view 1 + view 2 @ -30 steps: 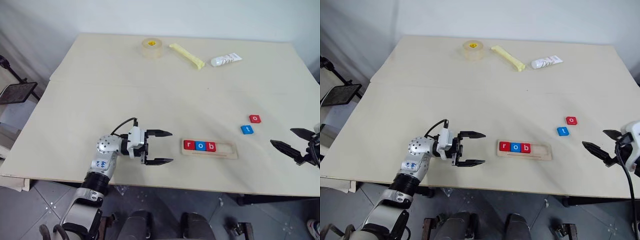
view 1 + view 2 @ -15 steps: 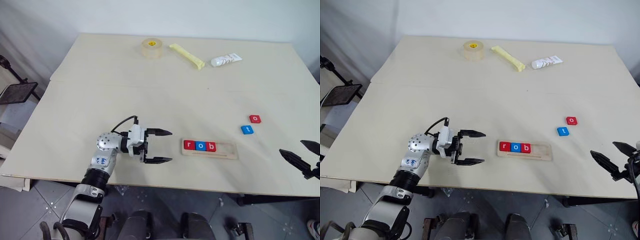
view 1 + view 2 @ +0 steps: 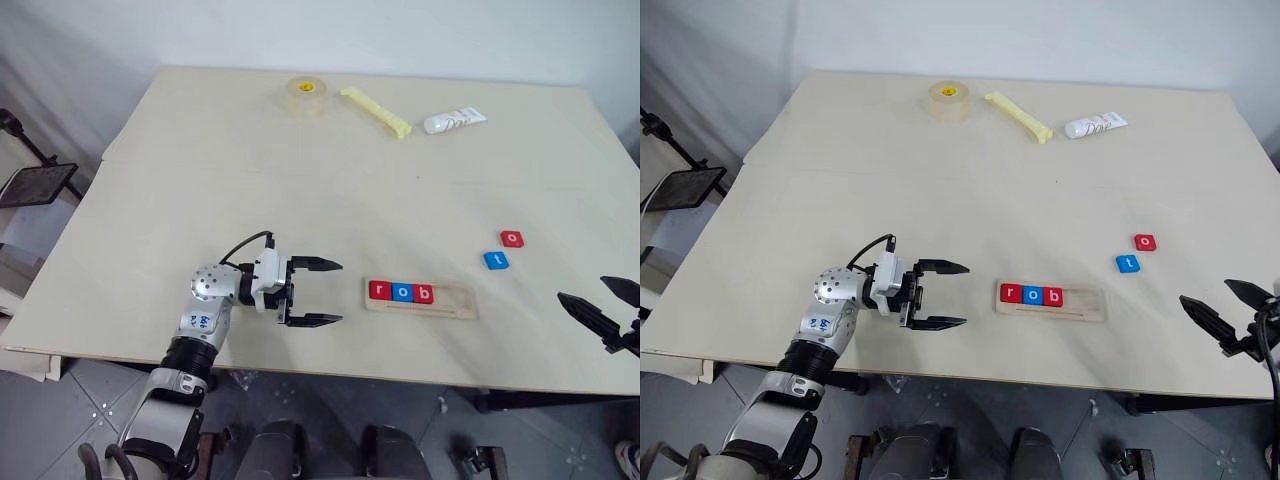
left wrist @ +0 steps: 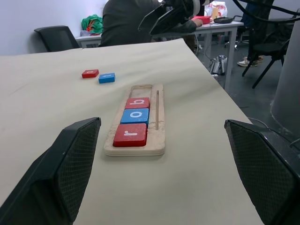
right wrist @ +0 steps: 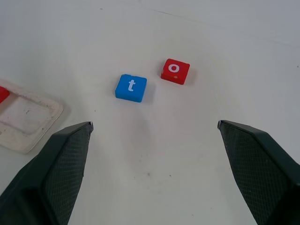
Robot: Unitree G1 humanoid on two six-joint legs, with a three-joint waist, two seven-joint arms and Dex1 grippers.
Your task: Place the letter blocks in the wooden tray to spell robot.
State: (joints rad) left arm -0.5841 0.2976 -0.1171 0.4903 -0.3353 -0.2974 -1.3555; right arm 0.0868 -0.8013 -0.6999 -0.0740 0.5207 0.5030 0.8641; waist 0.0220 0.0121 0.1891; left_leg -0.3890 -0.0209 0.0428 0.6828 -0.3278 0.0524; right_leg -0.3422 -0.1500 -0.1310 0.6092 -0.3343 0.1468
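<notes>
Gaping wide, both empty: left claw (image 3: pixel 318 292), right claw (image 3: pixel 603 303).

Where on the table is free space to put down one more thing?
The table is bare between the tape roll and the wooden tray. It is crowded at the far edge and around the red o and blue t.

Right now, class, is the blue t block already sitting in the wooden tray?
No, the blue t block lies on the table beside the red o block, apart from the wooden tray.
</notes>
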